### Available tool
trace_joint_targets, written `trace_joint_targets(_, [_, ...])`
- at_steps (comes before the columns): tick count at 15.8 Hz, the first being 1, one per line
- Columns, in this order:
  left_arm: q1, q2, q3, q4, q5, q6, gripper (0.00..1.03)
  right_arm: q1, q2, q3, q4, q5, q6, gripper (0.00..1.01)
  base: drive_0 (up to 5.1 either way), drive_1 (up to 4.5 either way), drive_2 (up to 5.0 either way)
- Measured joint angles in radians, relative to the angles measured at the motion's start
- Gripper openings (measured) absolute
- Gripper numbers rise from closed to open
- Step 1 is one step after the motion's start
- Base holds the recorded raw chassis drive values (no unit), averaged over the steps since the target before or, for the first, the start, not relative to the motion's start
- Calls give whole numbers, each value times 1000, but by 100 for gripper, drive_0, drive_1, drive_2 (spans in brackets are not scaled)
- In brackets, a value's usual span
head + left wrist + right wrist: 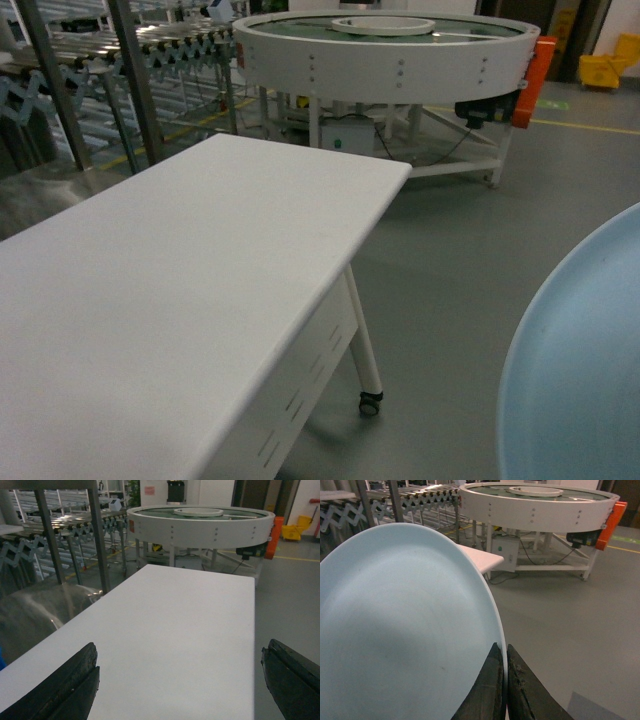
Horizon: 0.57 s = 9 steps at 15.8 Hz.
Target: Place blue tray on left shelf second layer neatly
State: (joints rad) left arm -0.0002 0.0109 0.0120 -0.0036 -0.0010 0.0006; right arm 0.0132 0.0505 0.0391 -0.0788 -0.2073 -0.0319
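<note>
A long white rectangular bench (190,290) on castor legs is seen filling the left half of the head view, and its top is bare. Behind it, at about 12 o'clock, a big round white turntable (390,50) on a white frame is placed on the grey floor (450,260). At 10 to 11 o'clock a shiny steel roller conveyor (140,45) is seen behind upright steel posts (130,70).

The pale sky-blue round plastic tray (405,630) is held in the air at the right side, off the bench; in the head view only its curved edge is shown at 4 o'clock. Its rim is pinched at 5 o'clock between the two dark fingers of the right tool (506,680), which is closed on it.

The left tool (180,680) is held above the bench with its black fingers (65,690) wide apart, and nothing is between them.
</note>
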Motion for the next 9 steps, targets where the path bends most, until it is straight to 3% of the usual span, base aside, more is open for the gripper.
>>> trace_joint_targets(9, [0,0,0,0,0,0,98,0,0,0,0,0,0,2,-169,-169,-169])
